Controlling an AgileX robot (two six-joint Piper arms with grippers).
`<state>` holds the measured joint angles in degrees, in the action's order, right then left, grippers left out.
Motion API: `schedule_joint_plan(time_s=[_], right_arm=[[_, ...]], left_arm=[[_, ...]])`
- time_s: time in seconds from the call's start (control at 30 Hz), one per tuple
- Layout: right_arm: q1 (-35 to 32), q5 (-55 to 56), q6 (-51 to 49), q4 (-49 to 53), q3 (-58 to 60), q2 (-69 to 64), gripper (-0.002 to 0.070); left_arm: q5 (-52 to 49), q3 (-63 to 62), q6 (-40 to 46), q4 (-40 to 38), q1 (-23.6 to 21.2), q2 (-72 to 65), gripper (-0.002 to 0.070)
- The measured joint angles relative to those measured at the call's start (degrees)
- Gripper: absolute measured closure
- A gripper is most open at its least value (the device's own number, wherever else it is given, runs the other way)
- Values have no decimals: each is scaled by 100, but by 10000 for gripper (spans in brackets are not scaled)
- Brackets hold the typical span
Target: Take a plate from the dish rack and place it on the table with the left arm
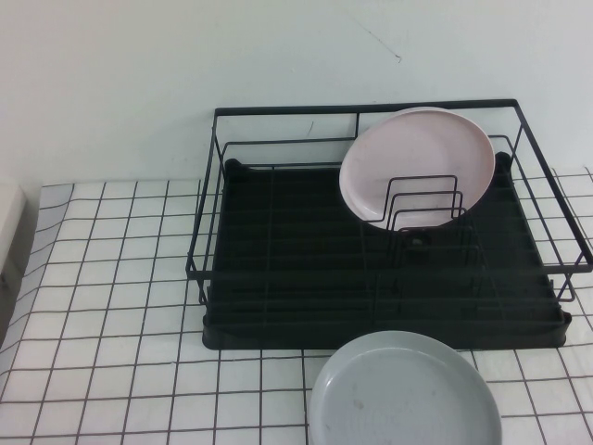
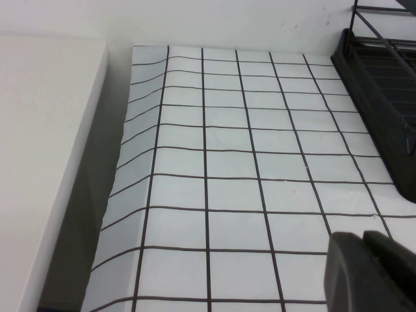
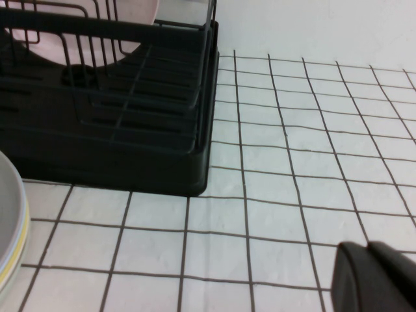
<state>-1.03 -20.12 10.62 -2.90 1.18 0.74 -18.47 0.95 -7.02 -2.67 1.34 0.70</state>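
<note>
Upright between black wire rack (image 1: 389, 222) slots, round pale pink plate (image 1: 417, 162) waits; my left gripper (image 2: 370, 273) and right gripper (image 3: 377, 276) hover over white gridded table (image 1: 120, 278), both shut and empty.

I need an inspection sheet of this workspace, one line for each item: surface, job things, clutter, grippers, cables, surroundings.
Surface: table, white with thin black grid lines.
Job things: pink plate stands tilted in the wire slots of the dish rack, right rear part; not yet taken out.
Clutter: grey-blue plate lies flat on a stack of plates on the table in front of the rack.
Grippers: left gripper over the table left of the rack; right gripper over the table right of the rack; neither shows in the high view.
Cables: nothing seen.
Surroundings: plain pale wall behind.
</note>
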Motion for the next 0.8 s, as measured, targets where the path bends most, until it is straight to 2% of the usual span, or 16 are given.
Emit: schedule_joint_plan(time_s=[0.8], right_arm=[[0, 0, 0, 0, 0, 0, 680]], left_arm=[[52, 0, 282, 26, 0, 0, 678]])
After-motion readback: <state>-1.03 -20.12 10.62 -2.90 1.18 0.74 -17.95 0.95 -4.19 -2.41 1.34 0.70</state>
